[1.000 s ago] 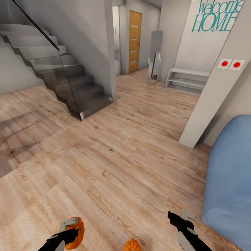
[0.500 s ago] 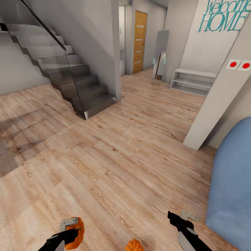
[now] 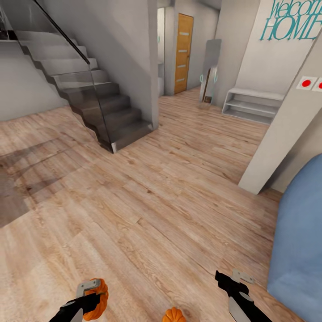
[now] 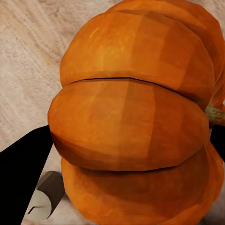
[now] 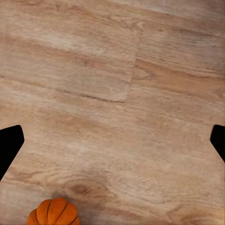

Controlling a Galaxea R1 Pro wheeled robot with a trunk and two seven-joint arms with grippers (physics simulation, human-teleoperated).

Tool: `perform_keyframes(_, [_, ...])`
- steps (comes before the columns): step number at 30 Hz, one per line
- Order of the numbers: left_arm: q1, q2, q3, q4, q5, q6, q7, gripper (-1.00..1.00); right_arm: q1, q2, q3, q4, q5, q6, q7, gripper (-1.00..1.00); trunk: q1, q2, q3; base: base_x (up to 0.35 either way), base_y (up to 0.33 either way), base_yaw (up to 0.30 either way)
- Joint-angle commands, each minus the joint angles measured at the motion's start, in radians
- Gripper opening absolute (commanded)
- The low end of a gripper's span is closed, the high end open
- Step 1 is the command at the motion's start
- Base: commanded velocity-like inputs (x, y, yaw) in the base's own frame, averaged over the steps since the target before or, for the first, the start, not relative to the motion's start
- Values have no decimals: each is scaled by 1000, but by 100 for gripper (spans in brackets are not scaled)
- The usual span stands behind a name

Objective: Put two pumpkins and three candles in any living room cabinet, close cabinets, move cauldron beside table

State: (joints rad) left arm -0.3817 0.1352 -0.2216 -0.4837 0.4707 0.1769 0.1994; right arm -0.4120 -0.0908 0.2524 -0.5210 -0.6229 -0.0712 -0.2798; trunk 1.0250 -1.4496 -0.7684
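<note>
Pumpkin [image 3: 97,298], orange and ribbed, sits clamped between the black fingers of my left gripper [image 3: 89,300] at the lower left of the head view; in the left wrist view the pumpkin [image 4: 133,117] bulges between the two dark fingertips [image 4: 21,178], with its stem toward one side. A second pumpkin [image 3: 173,315] rests on the light wood plank floor [image 3: 147,210] between my arms, and it appears again at the edge of the right wrist view [image 5: 54,213]. My right gripper [image 3: 230,286] holds nothing, its fingers spread wide apart over bare planks. Compared with a second ago, the staircase [image 3: 89,103], the orange door [image 3: 184,53], the white shelf [image 3: 252,103] and the blue rounded seat [image 3: 297,241] have all slid rightward in the head view: the camera has turned, while both grippers keep their places.
</note>
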Motion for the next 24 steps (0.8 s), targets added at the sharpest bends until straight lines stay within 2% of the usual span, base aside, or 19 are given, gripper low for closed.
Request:
perform_keyframes(1, [0,1,-9,-3,9,2,9,-100,-1,-1,8,-1,-11,-6,-6,100,0,0,-1,0,0,25])
perform_keyframes(10, [0,1,-27,21,10,-42,11,-100,-1,-1,8,-1,-11,-6,-6,100,0,0,-1,-1,0,28])
perform_keyframes(24, [0,1,-28,24,9,-48,11,-100,-1,-1,8,-1,-11,-6,-6,100,0,0,-1,-22,-22,31])
